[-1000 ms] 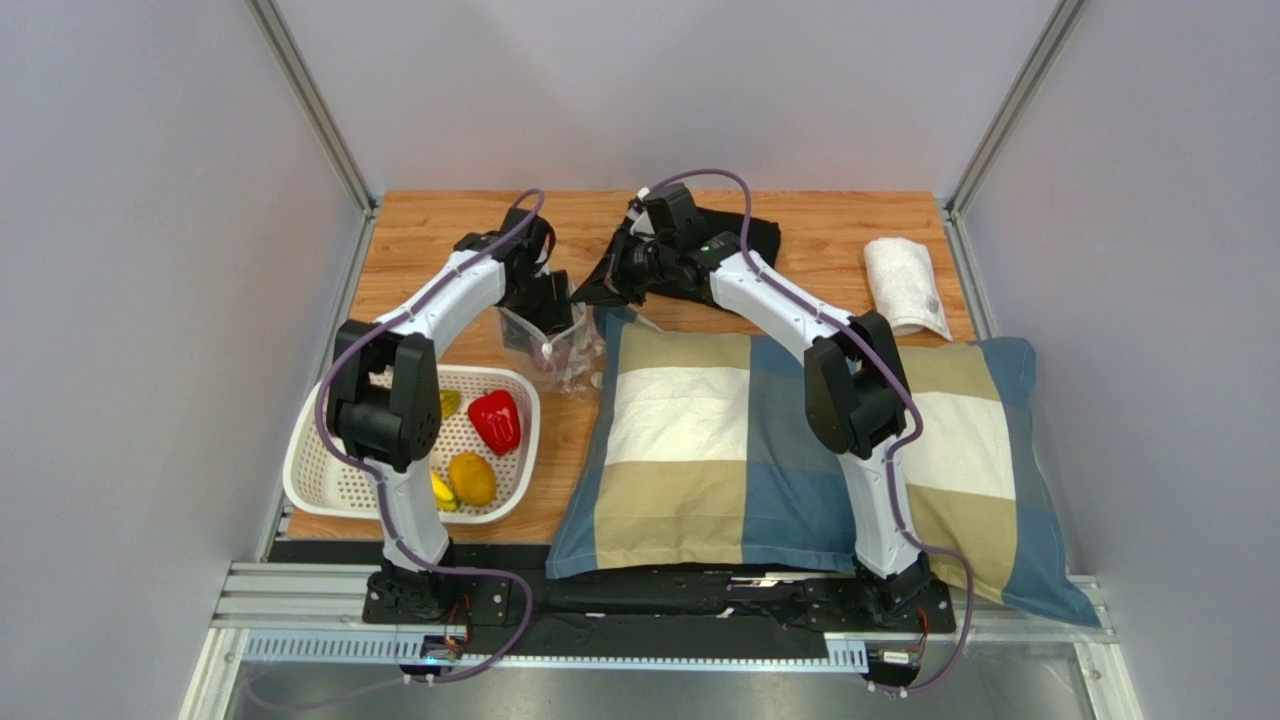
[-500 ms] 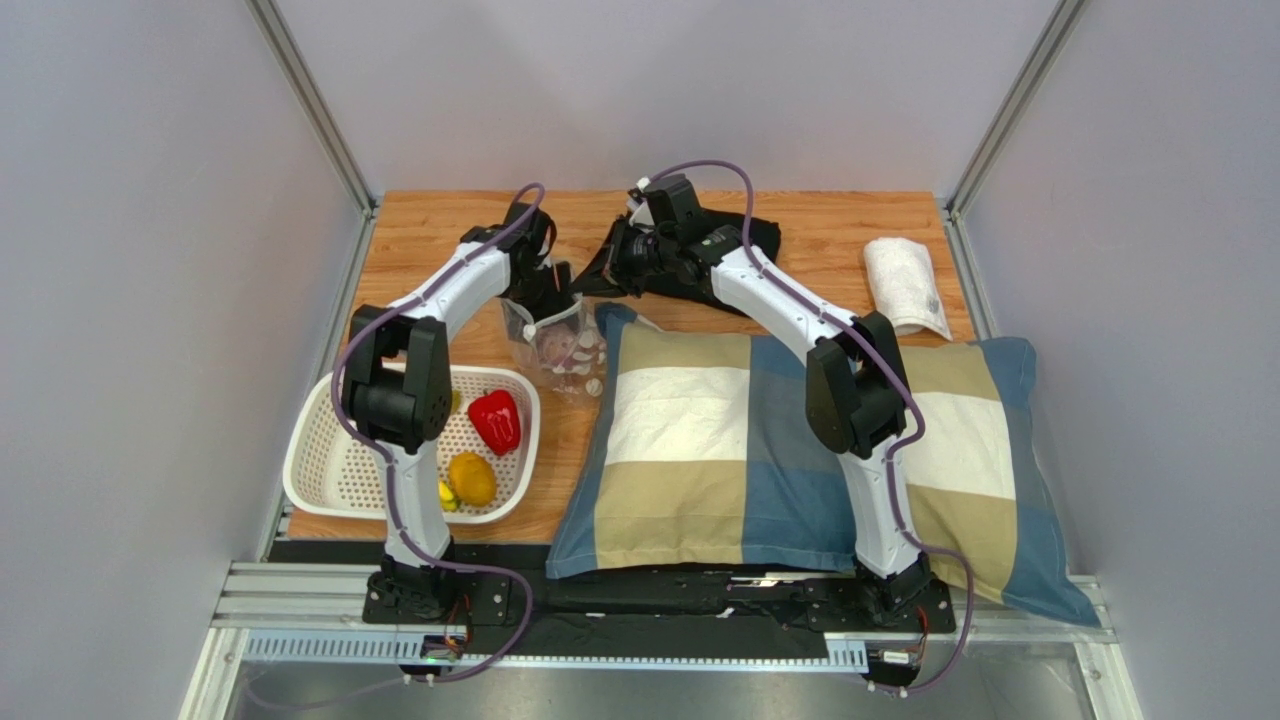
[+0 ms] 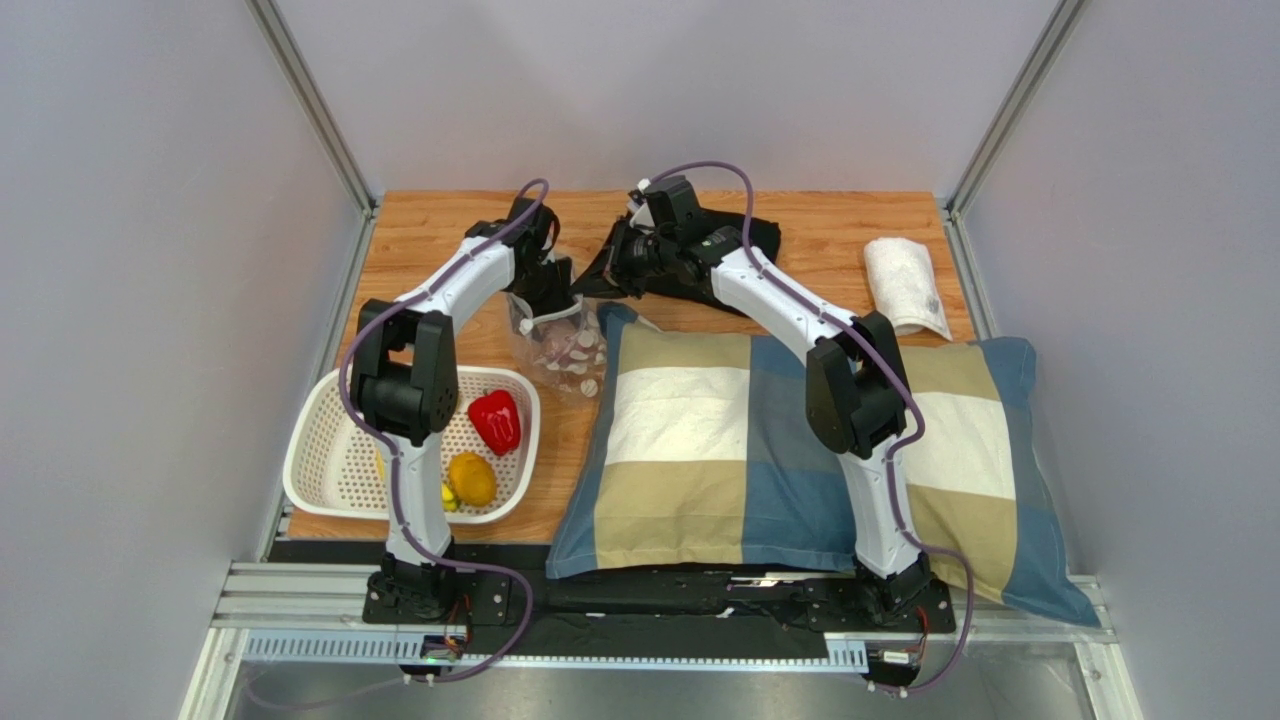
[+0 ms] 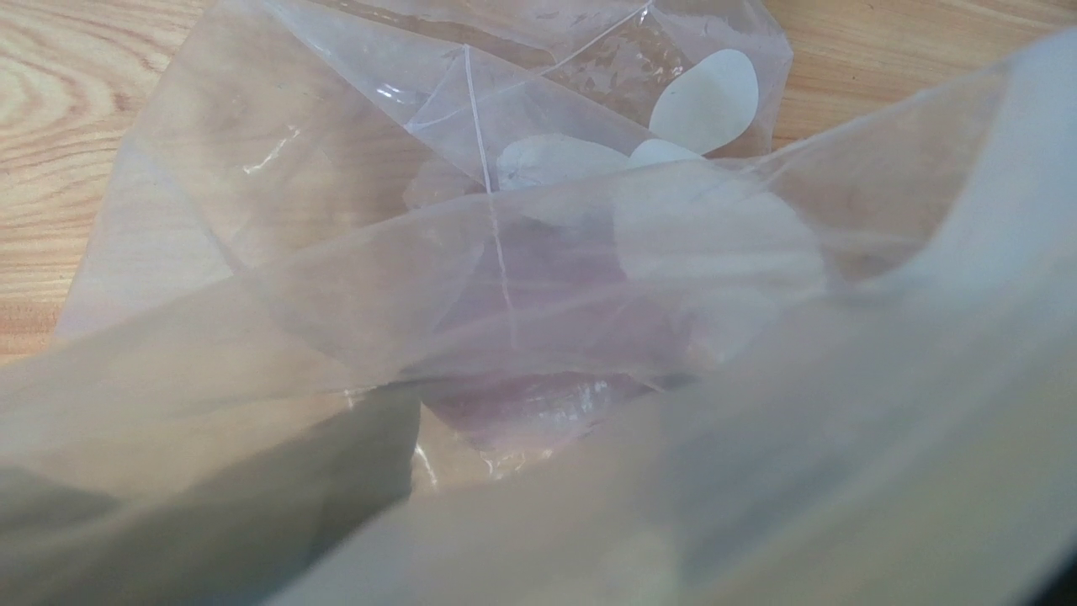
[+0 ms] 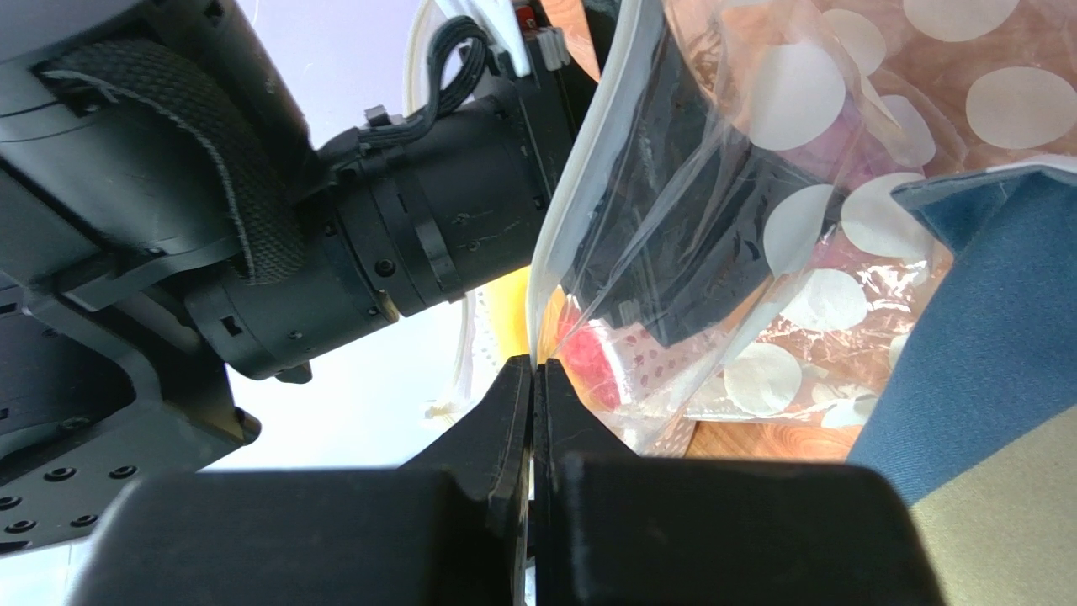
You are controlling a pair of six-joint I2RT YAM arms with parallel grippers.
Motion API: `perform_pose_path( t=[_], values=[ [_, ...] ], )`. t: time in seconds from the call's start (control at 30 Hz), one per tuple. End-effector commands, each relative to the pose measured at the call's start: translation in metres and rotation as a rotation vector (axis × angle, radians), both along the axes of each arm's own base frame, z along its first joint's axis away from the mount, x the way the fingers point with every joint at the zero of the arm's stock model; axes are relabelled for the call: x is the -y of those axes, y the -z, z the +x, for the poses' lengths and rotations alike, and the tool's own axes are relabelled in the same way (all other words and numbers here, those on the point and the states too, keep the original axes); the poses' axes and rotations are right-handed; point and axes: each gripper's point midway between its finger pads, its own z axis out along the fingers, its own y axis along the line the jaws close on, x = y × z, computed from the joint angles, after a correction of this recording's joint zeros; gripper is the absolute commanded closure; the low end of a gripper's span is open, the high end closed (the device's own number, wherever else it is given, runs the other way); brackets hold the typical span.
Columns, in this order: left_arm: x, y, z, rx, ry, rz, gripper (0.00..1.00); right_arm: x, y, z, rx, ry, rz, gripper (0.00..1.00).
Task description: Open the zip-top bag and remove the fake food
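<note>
The clear, white-spotted zip-top bag (image 3: 573,360) lies on the wooden table between the basket and the pillow, its mouth turned toward the far side. My right gripper (image 3: 625,267) is shut on the bag's white zip rim (image 5: 575,215) and holds it up. My left gripper (image 3: 552,306) sits in the bag's mouth with its jaws apart, veiled by plastic in the left wrist view. A purplish-pink onion (image 4: 544,385) lies inside the bag, ahead of the left jaws and apart from them. More fake food rests in the basket: the red pepper (image 3: 495,420), the mango (image 3: 472,477) and a partly hidden banana (image 3: 443,494).
The white perforated basket (image 3: 322,468) stands at the near left. A checked pillow (image 3: 751,435) covers the near right, touching the bag. A black cloth (image 3: 756,237) and a rolled white towel (image 3: 906,285) lie at the far side. The left arm's wrist (image 5: 379,227) is close beside my right fingers.
The left arm has swung farther back and its gripper has shifted slightly in the bag's mouth. The onion now shows through the plastic. The right arm has held still.
</note>
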Motion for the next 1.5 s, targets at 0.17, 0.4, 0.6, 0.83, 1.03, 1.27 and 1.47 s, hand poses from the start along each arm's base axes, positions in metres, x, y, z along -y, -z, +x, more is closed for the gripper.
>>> perform_pose_path(
  t=[0.17,0.4,0.6,0.83,1.03,1.27,1.47],
  values=[
    [-0.021,0.013,-0.001,0.026,0.012,0.101,0.82,0.003,-0.014,-0.002,0.024,-0.004,0.02,1.0],
    [-0.025,-0.05,0.003,0.156,0.023,0.101,1.0,0.002,-0.017,0.001,0.045,-0.008,0.01,1.0],
    [-0.029,-0.079,-0.003,0.21,0.026,0.101,1.0,0.005,-0.017,0.005,0.081,-0.014,-0.027,1.0],
    [-0.031,-0.06,-0.007,0.146,0.027,0.109,0.8,0.006,-0.015,0.003,0.075,-0.019,-0.033,1.0],
    [-0.042,-0.046,-0.014,0.084,0.025,0.137,0.5,0.006,-0.013,0.002,0.077,-0.019,-0.035,1.0],
    [-0.039,-0.02,-0.018,-0.014,0.048,0.14,0.38,0.004,-0.012,0.004,0.07,-0.016,-0.029,1.0],
    [-0.035,0.005,-0.022,-0.068,0.071,0.128,0.33,0.005,-0.007,0.004,0.062,-0.015,-0.033,1.0]
  ],
)
